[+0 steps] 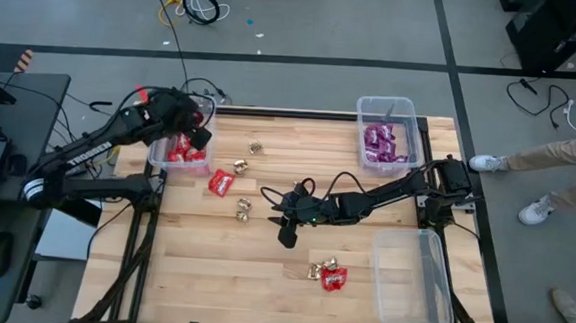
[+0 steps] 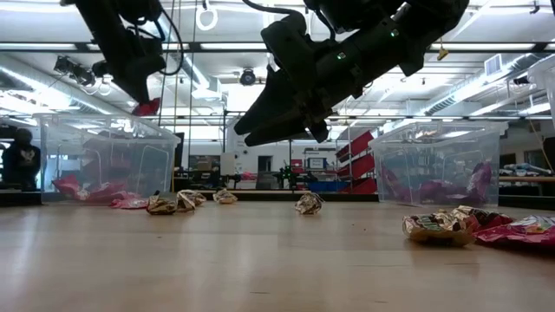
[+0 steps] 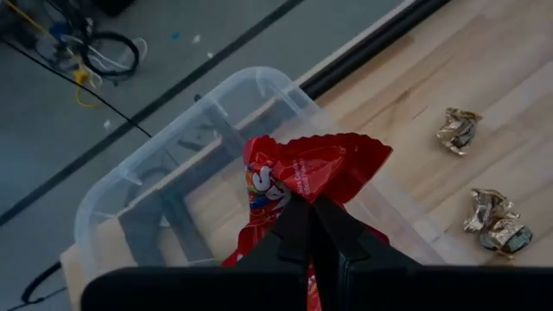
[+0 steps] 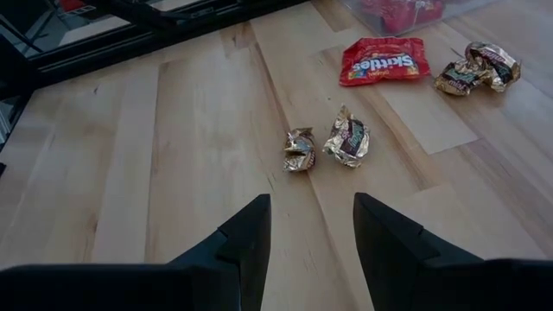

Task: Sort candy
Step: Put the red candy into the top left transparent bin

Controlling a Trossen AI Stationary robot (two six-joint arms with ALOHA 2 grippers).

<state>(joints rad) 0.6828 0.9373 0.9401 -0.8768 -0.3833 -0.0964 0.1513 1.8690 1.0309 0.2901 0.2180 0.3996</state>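
The candy is split between bins and table. My left gripper (image 1: 198, 131) hangs over the clear left bin (image 1: 164, 160), which holds red packets, and is shut on one more red packet (image 3: 302, 168). Purple packets fill the far right bin (image 1: 385, 137). My right gripper (image 4: 311, 216) stands open above the table's middle, nothing between its fingers, with two gold pieces (image 4: 327, 142) lying flat just beyond them. A red packet (image 1: 222, 183) and other gold pieces (image 1: 257, 148) lie loose on the wood. My left gripper pinches the red packet between its two fingers at one end (image 3: 304, 197). The fingers slant down from the table's left side. The rest of the packet sticks out past the fingertips, crumpled. It is lifted clear, above the left bin's opening (image 3: 173, 164).
An empty clear bin (image 1: 411, 279) stands at the near right. Two gold pieces and a red packet (image 1: 329, 275) lie together near the front edge. A person's legs and shoes (image 1: 528, 166) show beyond the table's right side. Cables lie on the floor behind.
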